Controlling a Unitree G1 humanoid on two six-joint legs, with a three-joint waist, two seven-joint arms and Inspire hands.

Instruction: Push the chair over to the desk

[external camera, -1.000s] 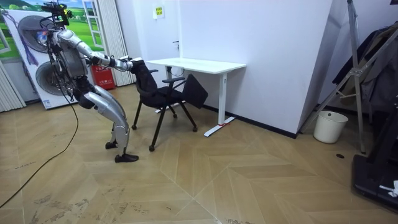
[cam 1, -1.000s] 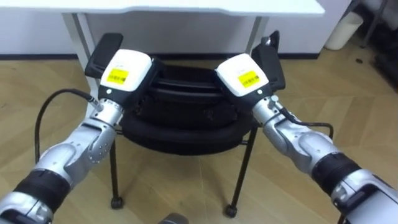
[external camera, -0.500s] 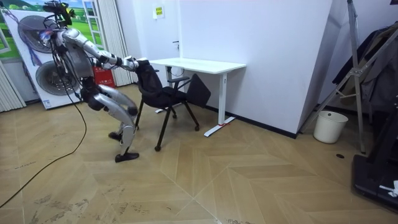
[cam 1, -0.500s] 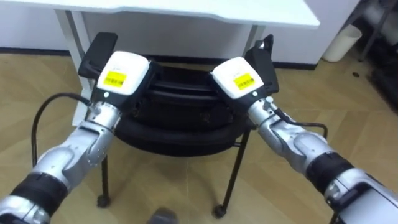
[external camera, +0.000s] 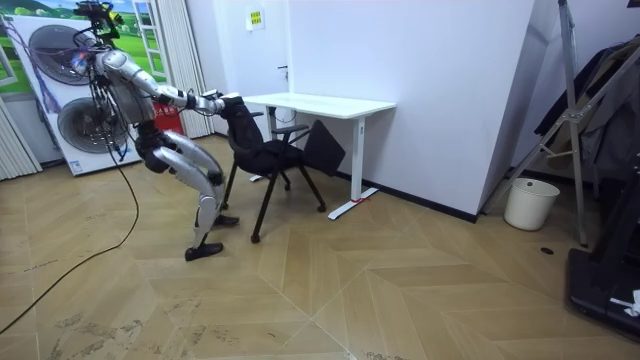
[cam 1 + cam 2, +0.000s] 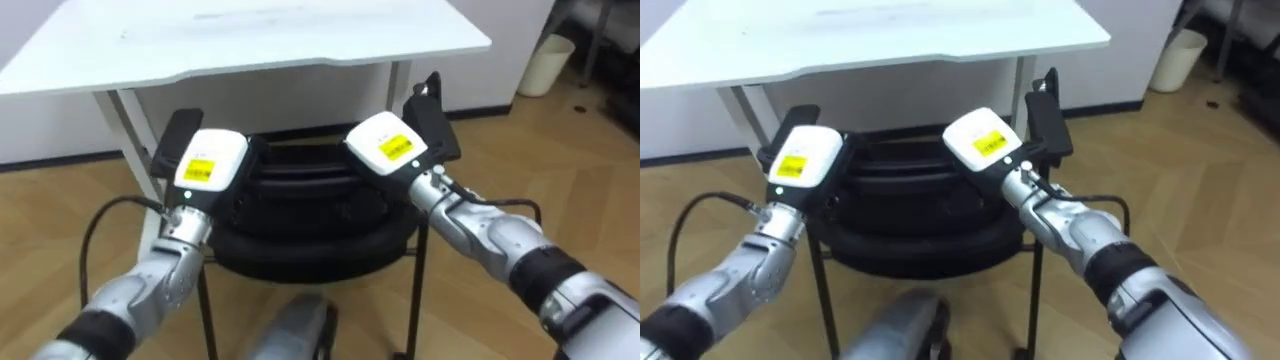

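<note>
Nearer the white desk [image 6: 250, 40] than a second before, the black chair [image 6: 300, 225] stood at its edge; left hand [image 6: 208, 170] and right hand [image 6: 388, 148] rested on the backrest [image 6: 300, 165], grip impossible to tell

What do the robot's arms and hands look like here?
The left hand and right hand each carry a white, boxy back cover with a yellow label. The forearms are silver metal, black toward the elbows. A black cable loops off each wrist.
</note>
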